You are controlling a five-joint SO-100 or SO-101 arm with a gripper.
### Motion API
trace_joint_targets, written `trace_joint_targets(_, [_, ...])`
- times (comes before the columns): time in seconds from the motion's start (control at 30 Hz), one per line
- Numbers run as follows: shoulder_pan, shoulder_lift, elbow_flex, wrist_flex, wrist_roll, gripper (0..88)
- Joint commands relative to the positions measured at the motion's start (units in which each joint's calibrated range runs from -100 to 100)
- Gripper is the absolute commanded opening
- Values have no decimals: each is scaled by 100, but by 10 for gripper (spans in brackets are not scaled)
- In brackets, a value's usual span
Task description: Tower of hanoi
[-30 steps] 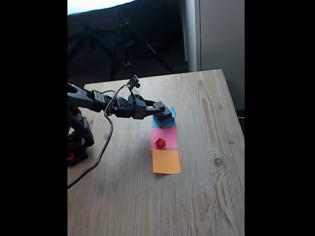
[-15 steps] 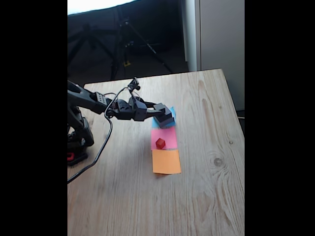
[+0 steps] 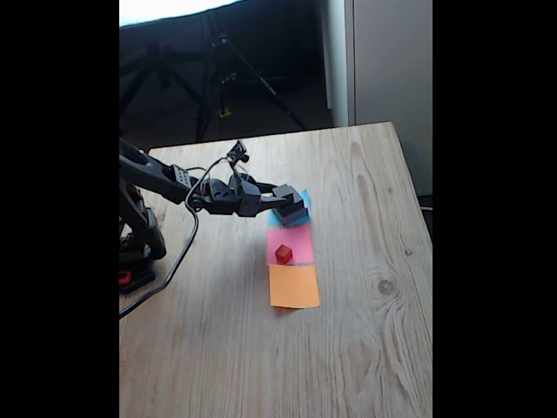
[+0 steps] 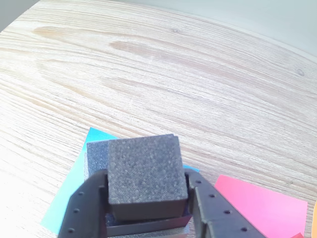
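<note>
On the blue paper square stands a stack of the tower of hanoi: a grey block low down and a small black cube on top. My gripper is shut on that black cube, one finger pressed against each side, and the cube still rests on the stack. The fixed view shows the gripper reaching in from the left onto the stack. The tiny red cube sits alone on the pink paper.
An orange paper square lies bare just in front of the pink one. The arm's base and its cable are at the table's left edge. Tripod legs stand beyond the far edge.
The arm has sunk a little, bringing the gripper lower around the top black cube. The red cube and the papers have not moved.
</note>
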Motion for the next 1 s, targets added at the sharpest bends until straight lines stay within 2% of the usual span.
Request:
trace_joint_targets(0.0, [4, 4, -81, -128, 104, 75])
trace_joint_targets(0.43, [12, 163, -226, -185, 104, 99])
trace_joint_targets(0.7, [54, 156, -226, -257, 104, 214])
trace_joint_targets(0.97, [70, -26, -272, -257, -448, 290])
